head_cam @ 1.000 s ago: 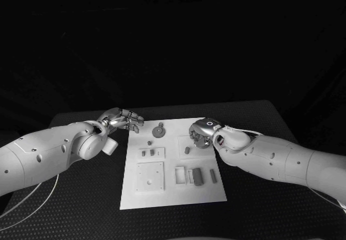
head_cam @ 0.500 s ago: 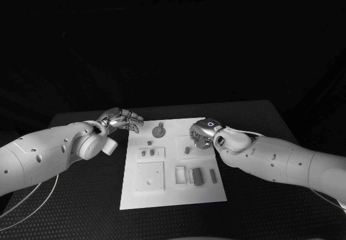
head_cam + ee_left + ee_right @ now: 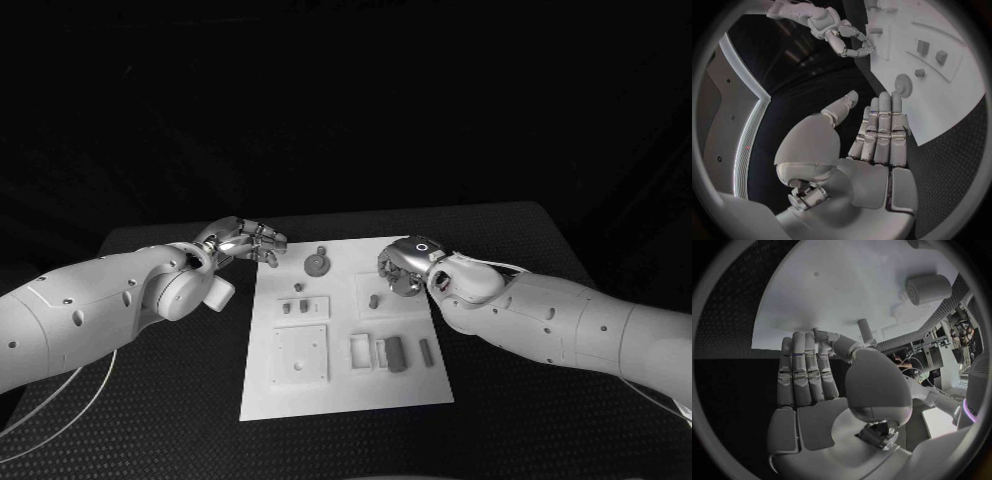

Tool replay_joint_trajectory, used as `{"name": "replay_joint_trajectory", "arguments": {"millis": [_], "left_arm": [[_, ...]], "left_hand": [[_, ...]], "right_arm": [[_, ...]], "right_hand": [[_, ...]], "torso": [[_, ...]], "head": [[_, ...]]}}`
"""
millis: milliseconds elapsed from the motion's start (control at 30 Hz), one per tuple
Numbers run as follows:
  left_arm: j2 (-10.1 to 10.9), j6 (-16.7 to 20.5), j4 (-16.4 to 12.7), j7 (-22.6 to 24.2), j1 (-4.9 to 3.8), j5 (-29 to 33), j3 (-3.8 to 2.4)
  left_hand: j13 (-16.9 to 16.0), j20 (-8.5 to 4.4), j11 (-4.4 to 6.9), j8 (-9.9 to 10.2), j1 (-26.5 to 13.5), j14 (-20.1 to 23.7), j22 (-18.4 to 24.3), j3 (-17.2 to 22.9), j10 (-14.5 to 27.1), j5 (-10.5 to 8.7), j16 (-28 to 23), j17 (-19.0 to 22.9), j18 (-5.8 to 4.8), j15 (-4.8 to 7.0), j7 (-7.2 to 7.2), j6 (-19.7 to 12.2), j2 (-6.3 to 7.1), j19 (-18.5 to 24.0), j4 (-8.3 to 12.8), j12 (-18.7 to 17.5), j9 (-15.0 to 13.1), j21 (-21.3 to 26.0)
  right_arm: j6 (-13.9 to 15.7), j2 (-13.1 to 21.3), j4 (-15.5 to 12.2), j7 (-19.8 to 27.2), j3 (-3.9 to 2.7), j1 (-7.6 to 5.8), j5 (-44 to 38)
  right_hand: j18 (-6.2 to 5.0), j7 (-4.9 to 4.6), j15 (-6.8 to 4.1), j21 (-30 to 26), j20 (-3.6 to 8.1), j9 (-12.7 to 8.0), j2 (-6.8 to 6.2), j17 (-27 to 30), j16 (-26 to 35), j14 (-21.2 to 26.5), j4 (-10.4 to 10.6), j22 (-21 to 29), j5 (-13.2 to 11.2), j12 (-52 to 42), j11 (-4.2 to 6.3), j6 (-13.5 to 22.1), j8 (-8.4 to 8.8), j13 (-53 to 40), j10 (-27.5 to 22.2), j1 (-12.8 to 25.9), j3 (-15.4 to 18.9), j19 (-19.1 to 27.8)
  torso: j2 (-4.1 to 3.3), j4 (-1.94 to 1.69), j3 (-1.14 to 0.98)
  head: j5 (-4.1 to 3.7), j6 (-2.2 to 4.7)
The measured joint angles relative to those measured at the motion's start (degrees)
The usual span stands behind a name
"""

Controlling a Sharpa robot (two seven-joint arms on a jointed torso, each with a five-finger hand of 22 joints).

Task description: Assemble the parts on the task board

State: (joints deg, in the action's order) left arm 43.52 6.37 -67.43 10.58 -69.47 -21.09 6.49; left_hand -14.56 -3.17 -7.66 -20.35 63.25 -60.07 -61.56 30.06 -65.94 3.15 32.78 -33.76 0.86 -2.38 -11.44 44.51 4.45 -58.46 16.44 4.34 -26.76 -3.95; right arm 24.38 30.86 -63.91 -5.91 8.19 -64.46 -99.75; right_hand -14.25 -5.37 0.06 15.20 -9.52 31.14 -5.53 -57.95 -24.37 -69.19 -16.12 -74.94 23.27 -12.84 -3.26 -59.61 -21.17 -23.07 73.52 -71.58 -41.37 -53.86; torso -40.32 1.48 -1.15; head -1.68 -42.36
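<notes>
bench (image 3: pixel 173 420): black and textured, carrying the task board at its middle
task board (image 3: pixel 346 385): white plate lying flat between the two arms, its long side running away from the robot
left hand (image 3: pixel 242 240): hovers just beside the board's far left corner, off the plate; in the left wrist view the fingers (image 3: pixel 882 125) lie straight and side by side, thumb held apart, nothing in the hand
right hand (image 3: pixel 407 268): sits over the board's far right part, near the small peg; in the right wrist view the fingers (image 3: pixel 804 365) are stretched out flat together, thumb bent across to the index fingertip, holding nothing
square plate part (image 3: pixel 300 352): lies on the near left of the board, well apart from both hands
open trays and cylinders: lie on the near right of the board, below the right hand
round disc part (image 3: pixel 317 264): at the board's far middle, between the two hands and touched by neither
small peg (image 3: pixel 374 299): stands on the board just beside the right hand; contact cannot be told
</notes>
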Motion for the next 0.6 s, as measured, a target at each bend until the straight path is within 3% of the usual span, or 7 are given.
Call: {"name": "replay_joint_trajectory", "arguments": {"millis": [133,600], "left_arm": [[-0.01,-0.01,0.04,0.00,0.00,-0.01,0.00],[0.16,-0.12,-0.02,-0.02,0.00,-0.03,0.00]], "left_hand": [[0.00,0.00,0.00,0.00,0.00,0.00,0.00,0.00,0.00,0.00,0.00,0.00,0.00,0.00,0.00,0.00,0.00,0.00,0.00,0.00,0.00,0.00],[0.05,0.00,-0.22,0.00,0.00,-0.15,0.05,0.00,0.23,0.00,0.00,-0.12,0.00,-0.15,0.00,0.00,0.00,0.00,0.00,0.00,0.05,0.00]], "right_arm": [[0.01,-0.10,-0.20,0.11,-0.30,-0.17,0.30],[-1.59,0.50,-0.47,0.48,-0.46,-0.39,1.96]], "right_hand": [[0.00,-0.10,0.00,0.00,0.00,0.08,0.03,0.00,0.00,-0.01,0.00,0.00,-0.03,0.24,0.09,-0.34,-0.51,0.16,0.09,-0.02,0.00,0.00],[0.00,-0.10,0.04,0.00,0.00,0.04,0.15,-0.05,0.01,-0.04,0.01,0.01,-0.11,0.32,0.09,-0.34,-0.28,0.22,0.09,0.10,0.01,0.00]], "torso": [[0.00,-0.01,0.00],[-0.01,0.02,-0.01]], "head": [[0.02,0.02],[0.11,-0.13]]}}
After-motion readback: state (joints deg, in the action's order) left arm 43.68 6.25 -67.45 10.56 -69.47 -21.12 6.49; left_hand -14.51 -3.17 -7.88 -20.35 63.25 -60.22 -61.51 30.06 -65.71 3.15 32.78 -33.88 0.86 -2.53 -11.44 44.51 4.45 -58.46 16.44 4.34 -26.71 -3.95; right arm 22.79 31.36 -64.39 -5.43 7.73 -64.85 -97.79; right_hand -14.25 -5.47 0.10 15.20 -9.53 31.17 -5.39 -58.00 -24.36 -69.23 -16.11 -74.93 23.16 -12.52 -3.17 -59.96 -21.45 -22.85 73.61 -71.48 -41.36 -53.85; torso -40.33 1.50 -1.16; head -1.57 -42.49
